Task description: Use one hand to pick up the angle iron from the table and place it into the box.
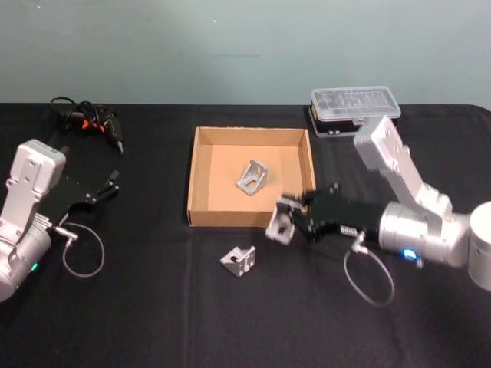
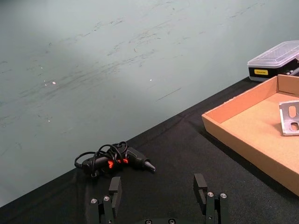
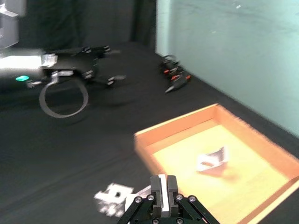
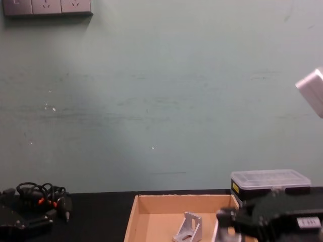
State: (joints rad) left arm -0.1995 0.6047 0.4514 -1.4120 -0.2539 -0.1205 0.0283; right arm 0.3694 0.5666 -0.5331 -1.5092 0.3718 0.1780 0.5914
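The black right gripper (image 3: 163, 186) is clamped on a silver metal angle iron (image 3: 162, 198) over the flat black matte table (image 3: 70, 158), close to the front wall of the shallow tan cardboard box (image 3: 177, 122). A second angle iron (image 3: 212, 159) lies inside the box. A third angle iron (image 3: 113, 198) lies on the table just beside the gripper.

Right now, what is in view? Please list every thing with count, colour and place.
Table: 1, black, under everything.
Box: 1, tan, table's middle.
Brackets: 3, silver; one in the box, one on the table before it, one held at its front right corner.
Case: 1, black with clear lid, behind the box's right corner.
Corded tool: 1, black and orange, far left.
Left gripper: 1, black, open, at left.
Right gripper: 1, black, shut on a bracket.
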